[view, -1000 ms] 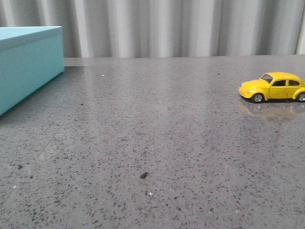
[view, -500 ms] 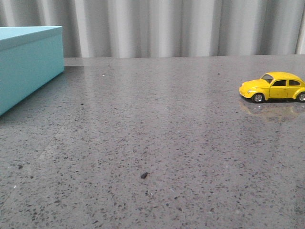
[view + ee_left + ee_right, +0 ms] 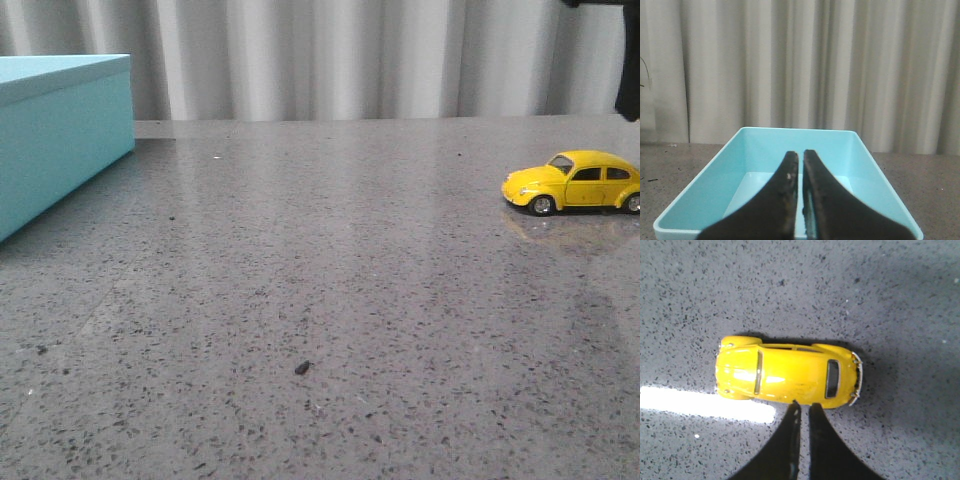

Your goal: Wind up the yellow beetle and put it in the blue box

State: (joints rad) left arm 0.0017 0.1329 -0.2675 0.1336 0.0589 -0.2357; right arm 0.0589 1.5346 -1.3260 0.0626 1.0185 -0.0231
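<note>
Now | yellow beetle on speckled grey surface, right of frame | blue box upper left, lidless | left end effector clenched, empty, over box | right end effector clenched, empty, above beetle

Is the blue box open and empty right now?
Open and, where visible, empty: the left wrist view looks into the blue box with no lid, showing bare floor. The left hand hides part of it.

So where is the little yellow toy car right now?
In the front view, the small yellow toy beetle car stands on the grey speckled table at the far right, far from the turquoise box, directly beneath the right gripper.
</note>
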